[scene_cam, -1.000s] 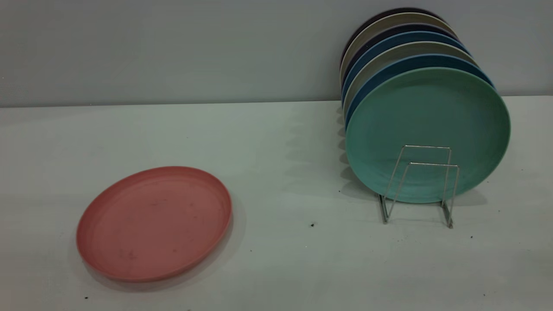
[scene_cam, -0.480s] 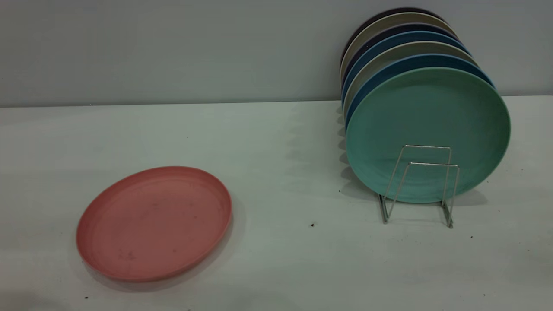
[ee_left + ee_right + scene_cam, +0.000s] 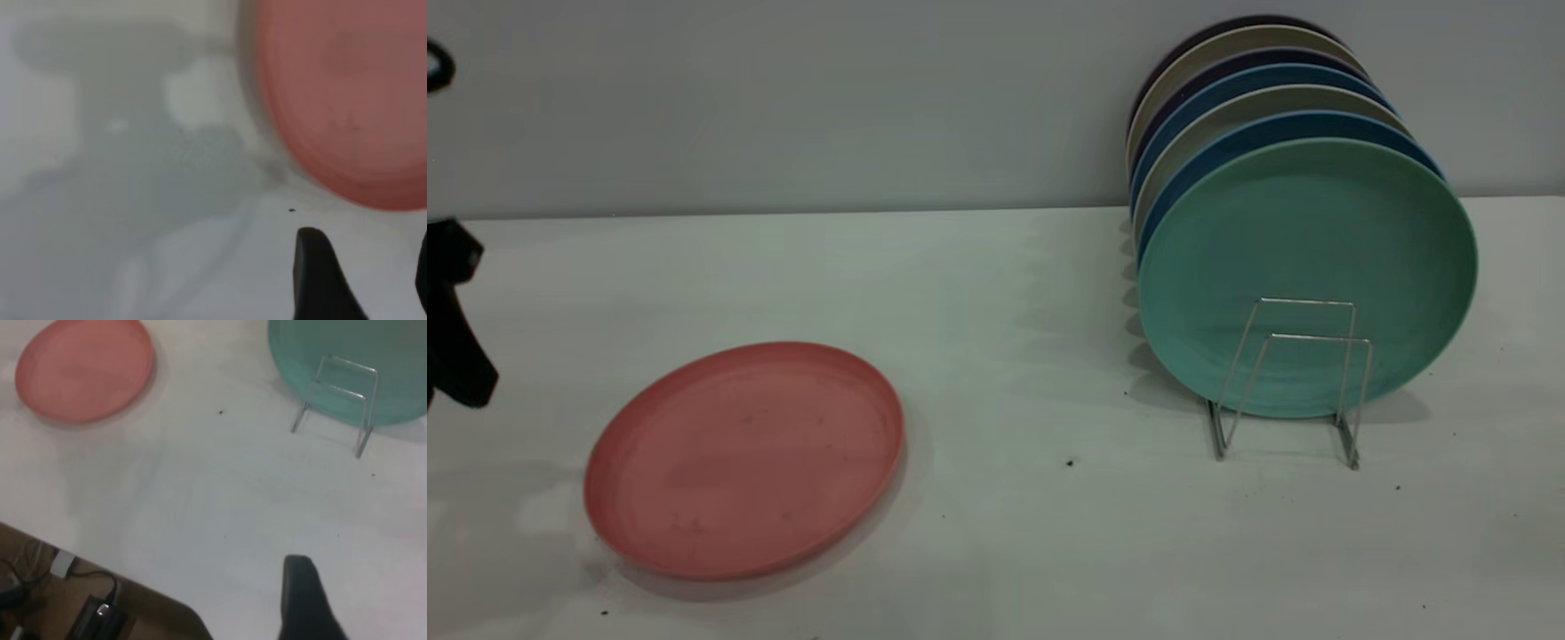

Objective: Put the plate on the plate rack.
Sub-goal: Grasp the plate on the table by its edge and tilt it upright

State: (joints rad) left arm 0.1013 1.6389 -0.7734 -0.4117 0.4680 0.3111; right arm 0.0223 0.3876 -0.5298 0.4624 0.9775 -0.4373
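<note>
The salmon-pink plate (image 3: 743, 460) lies flat on the white table at the front left. It also shows in the left wrist view (image 3: 347, 93) and the right wrist view (image 3: 83, 367). The wire plate rack (image 3: 1294, 382) stands at the right, with its two front loops empty. My left gripper (image 3: 454, 347) is at the far left edge, left of the pink plate and apart from it. In its wrist view the gripper (image 3: 367, 267) is open and empty beside the plate's rim. My right gripper (image 3: 363, 587) is out of the exterior view. It is high over the table's front, and one finger (image 3: 303, 600) shows.
A teal-green plate (image 3: 1307, 267) stands upright in the rack, with several blue, beige and dark plates (image 3: 1254, 84) stacked behind it against the wall. The table edge, with cables below it (image 3: 80, 600), shows in the right wrist view.
My left gripper has come into the exterior view at the far left edge. Its shadow now falls on the table beside the pink plate. Plate and rack have not moved.
</note>
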